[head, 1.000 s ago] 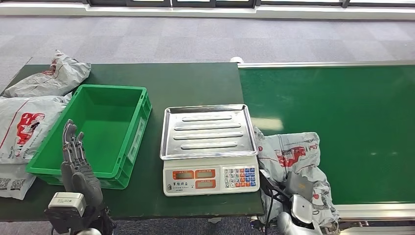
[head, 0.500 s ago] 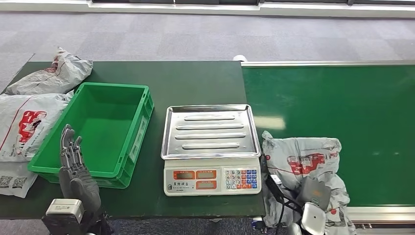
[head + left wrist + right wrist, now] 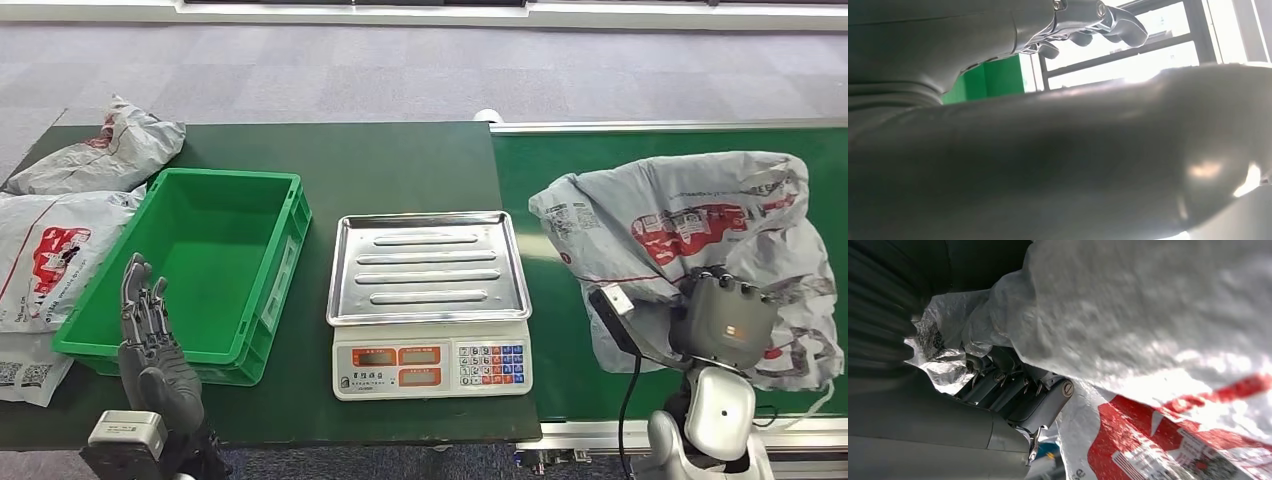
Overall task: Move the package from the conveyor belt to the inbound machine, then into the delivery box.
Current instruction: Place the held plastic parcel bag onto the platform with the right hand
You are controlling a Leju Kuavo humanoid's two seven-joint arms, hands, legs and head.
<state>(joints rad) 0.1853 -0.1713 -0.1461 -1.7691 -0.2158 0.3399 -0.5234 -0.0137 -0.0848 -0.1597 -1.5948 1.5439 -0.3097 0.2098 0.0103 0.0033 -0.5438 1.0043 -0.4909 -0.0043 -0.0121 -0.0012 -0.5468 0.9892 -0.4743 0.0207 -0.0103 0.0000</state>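
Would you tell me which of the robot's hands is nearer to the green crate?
Left. The left hand hovers at the green crate's near rim; the right hand grips the package over the belt.

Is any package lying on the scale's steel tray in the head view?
No: the ribbed steel scale tray is bare, while the right robot hand holds the grey plastic package over the green conveyor belt.

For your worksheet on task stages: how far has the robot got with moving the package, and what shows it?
Done: the right hand grips the grey package and holds it up over the conveyor belt. In hand: carrying it towards the scale, whose tray is bare. Left: weighing it, then placing it in the empty green box. The left hand holds nothing.
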